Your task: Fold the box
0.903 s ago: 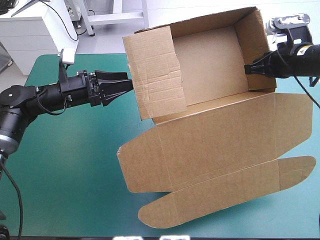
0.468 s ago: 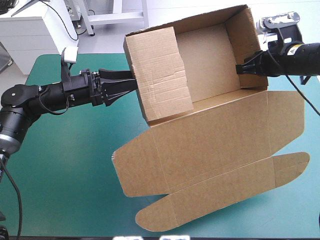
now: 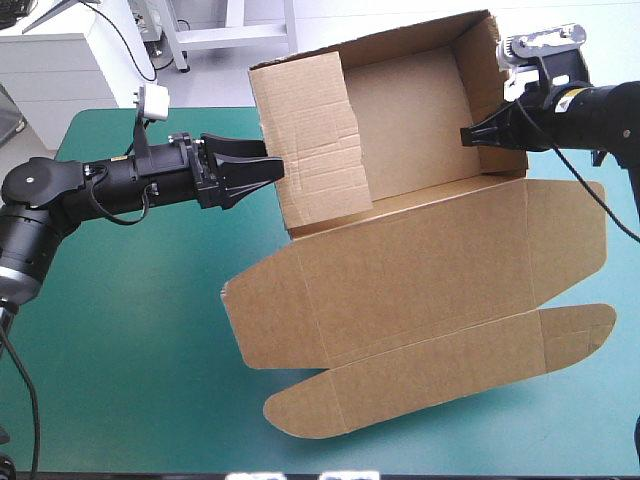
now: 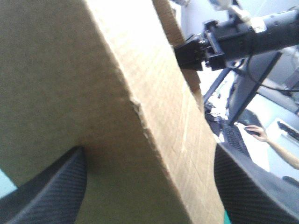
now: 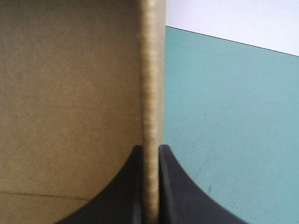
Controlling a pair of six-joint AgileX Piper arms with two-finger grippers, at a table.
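Observation:
The brown box stands as an open tray tipped up, with its lid panel flat toward the table's front. My left gripper is open at the tray's left wall. In the left wrist view that wall fills the space between the spread fingers of my left gripper. My right gripper is shut on the tray's right wall. The right wrist view shows that wall's edge pinched by my right gripper. The right gripper also shows in the left wrist view, beyond the wall.
Bare teal-green cover lies left of the box and under my left arm. The lid's rounded flaps reach close to the table's front edge and its right edge.
The box has shifted left and turned slightly, carried by my right gripper. My left gripper has pushed forward against the left wall.

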